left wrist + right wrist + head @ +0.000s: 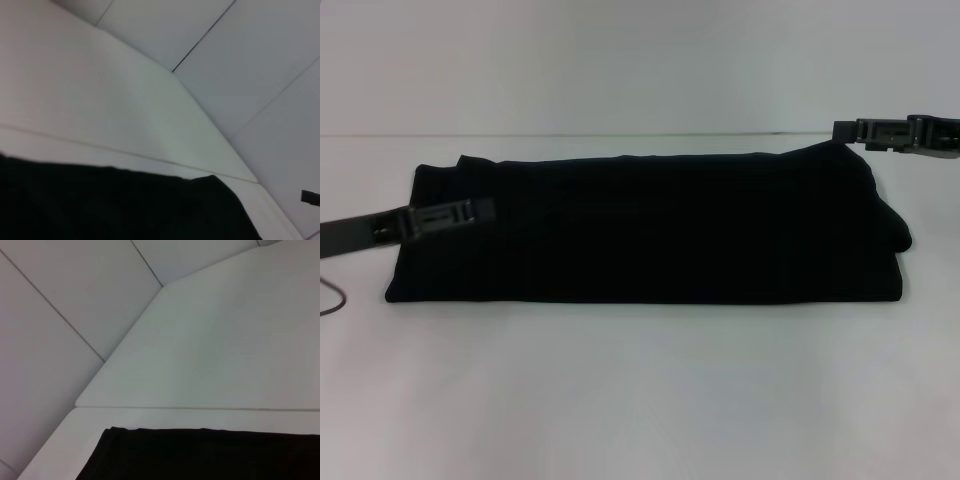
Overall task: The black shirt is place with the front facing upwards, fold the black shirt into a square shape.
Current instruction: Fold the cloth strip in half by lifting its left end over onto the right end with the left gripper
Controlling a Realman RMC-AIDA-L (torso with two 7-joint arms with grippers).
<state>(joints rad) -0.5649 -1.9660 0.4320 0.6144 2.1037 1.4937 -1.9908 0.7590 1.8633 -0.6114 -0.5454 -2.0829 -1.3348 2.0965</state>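
Shirt: we are seeing the black shirt [650, 230] lying as a wide folded band on the white desk [640, 400].
Left gripper [485, 211]: we are holding it over the shirt's 9 o'clock end; finger state unclear.
Right gripper [842, 130]: we are hovering it at 2 o'clock; finger state unclear.

A plain white tabletop [640, 400] is filling the scene under even, soft light. Behind the tabletop, a pale wall [620, 60] is rising, and thin dark seams [202, 37] are running across its panels beyond the tabletop's corner.
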